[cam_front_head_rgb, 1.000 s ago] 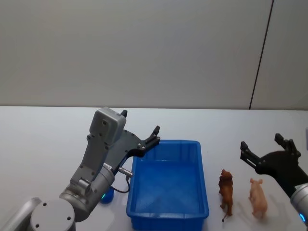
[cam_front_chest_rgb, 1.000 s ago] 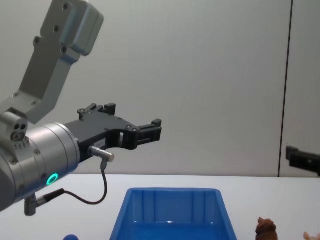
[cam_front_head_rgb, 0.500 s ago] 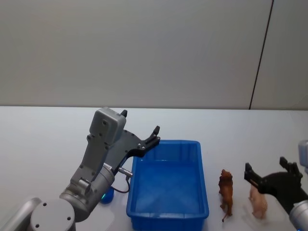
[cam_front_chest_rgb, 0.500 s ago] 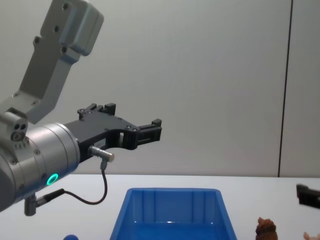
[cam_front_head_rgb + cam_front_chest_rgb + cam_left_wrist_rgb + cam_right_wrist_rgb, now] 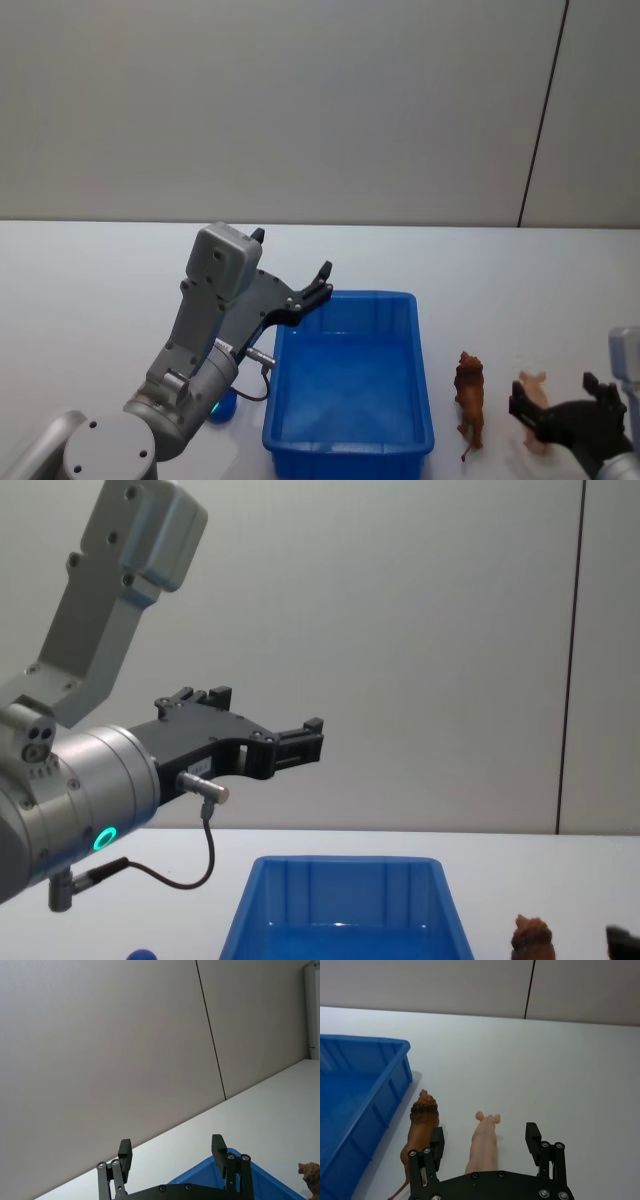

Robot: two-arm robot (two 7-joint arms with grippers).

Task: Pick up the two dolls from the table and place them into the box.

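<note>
two dolls, lion [image 5: 422, 1120] and pig [image 5: 485, 1147], stand on the table [image 5: 570, 1070] right of one blue bin [image 5: 370, 296]. right gripper [image 5: 485, 1134] gapes astride the pig; left gripper [image 5: 171, 1146], also spread, hovers beside the bin's far-left corner.

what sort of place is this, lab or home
Most likely a robot test lab: a white table against plain grey wall panels, with a blue bin, a toy lion and a toy pig. Open right gripper straddles the pig; open left gripper hangs raised by the bin.

Plain grey wall [image 5: 300, 100] with one dark vertical seam [image 5: 543, 110].
</note>
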